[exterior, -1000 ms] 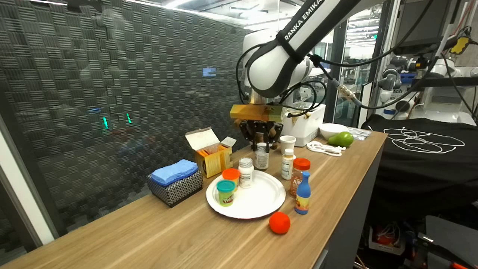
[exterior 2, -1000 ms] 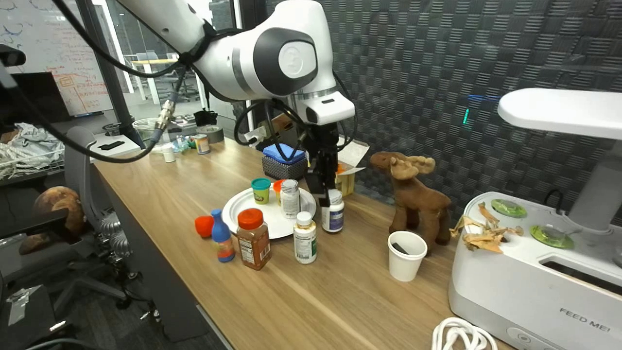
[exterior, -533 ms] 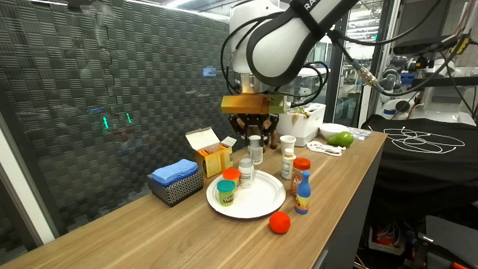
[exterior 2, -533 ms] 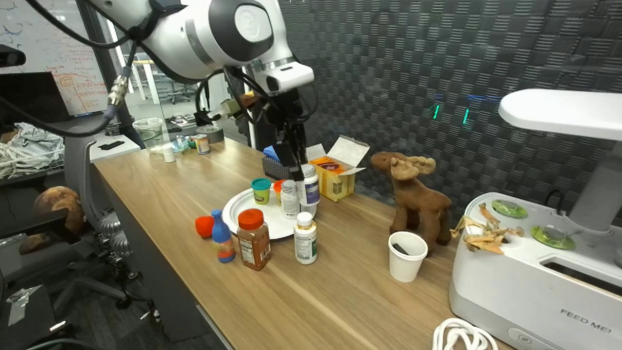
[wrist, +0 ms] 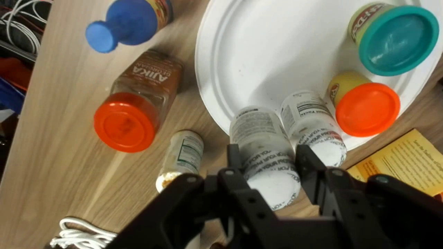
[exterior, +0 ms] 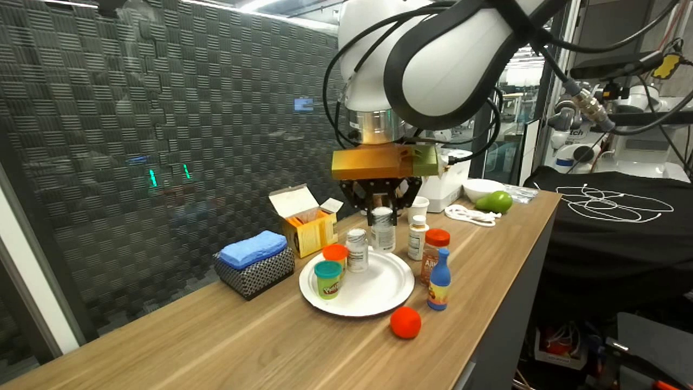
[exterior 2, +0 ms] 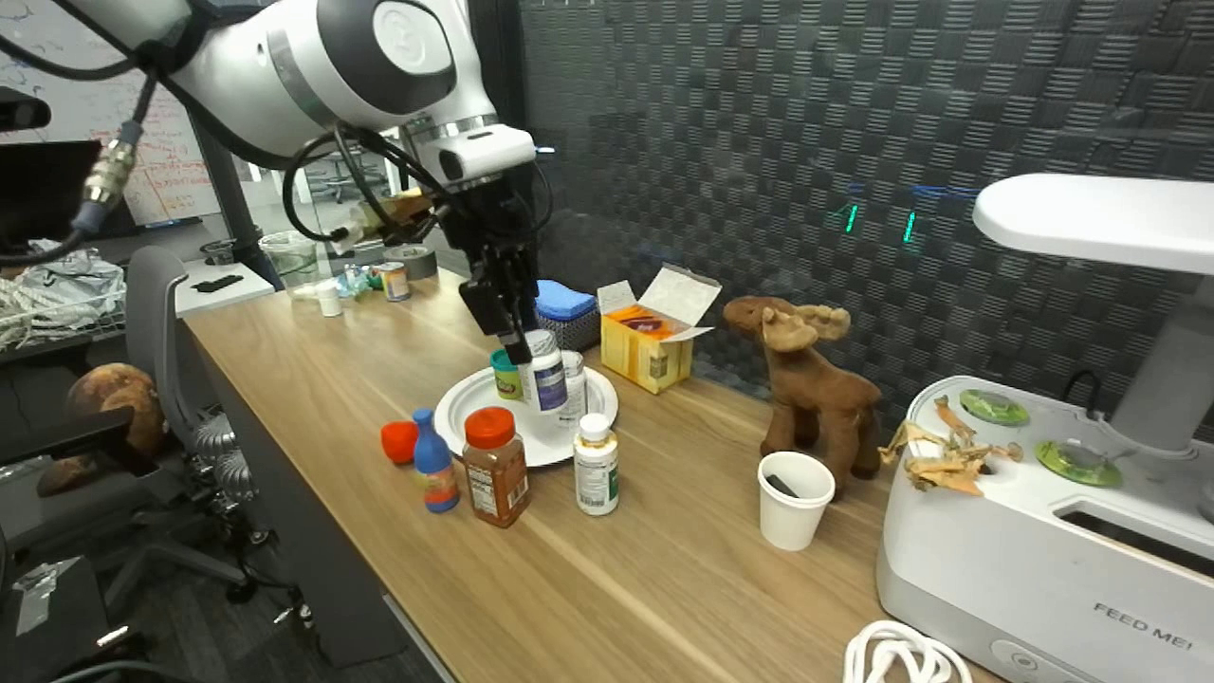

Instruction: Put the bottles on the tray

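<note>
My gripper (wrist: 267,149) is shut on a white pill bottle (wrist: 258,128), one finger on each side near its white cap. In an exterior view this upright bottle (exterior 2: 545,379) shows a purple label and hangs raised over the edge of the round white tray (exterior 2: 531,450). Close beside it, another white bottle (wrist: 306,112) stands on the tray, along with a teal-lidded jar (exterior: 327,281) and an orange-lidded jar (exterior: 334,253). Off the tray stand a white-capped bottle (exterior 2: 596,474), a red-capped brown jar (exterior 2: 495,479) and a blue bottle (exterior 2: 433,465).
A red ball (exterior: 405,323) lies by the tray's rim. Behind the tray are an open yellow box (exterior: 311,233) and a patterned box with a blue cloth (exterior: 254,257). A paper cup (exterior 2: 795,503), a plush moose (exterior 2: 820,389) and a white planter (exterior 2: 1024,560) stand farther along.
The gripper has lifted the bottle off the table beyond the tray and carried it to above the tray's edge, next to the other white bottle. The other things have stayed put.
</note>
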Robot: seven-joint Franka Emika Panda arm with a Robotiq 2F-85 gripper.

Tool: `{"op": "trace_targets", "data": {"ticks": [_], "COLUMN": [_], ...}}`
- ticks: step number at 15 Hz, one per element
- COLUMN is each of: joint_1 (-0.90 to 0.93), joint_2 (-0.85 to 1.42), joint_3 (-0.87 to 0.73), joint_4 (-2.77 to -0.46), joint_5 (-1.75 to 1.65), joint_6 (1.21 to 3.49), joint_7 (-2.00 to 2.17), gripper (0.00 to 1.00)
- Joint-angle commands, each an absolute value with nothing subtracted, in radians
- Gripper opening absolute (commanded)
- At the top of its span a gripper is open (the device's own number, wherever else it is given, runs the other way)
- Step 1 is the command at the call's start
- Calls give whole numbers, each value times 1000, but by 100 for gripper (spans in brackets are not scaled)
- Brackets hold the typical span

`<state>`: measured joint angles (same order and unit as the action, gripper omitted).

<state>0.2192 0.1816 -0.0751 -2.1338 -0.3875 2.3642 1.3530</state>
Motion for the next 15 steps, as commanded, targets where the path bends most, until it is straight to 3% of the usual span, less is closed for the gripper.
{"op": "trace_targets", "data": {"ticks": [1, 8, 15], "joint_1": [184, 125, 117], "joint_2": [130, 162, 169], "joint_3": [-36, -19, -9], "joint_4": [-2208, -2272, -2255], "joint_5": [-361, -258, -188], "joint_6": [2408, 2583, 2610], "joint_7": [1350, 1188, 1018], "gripper": [19, 19, 19]}}
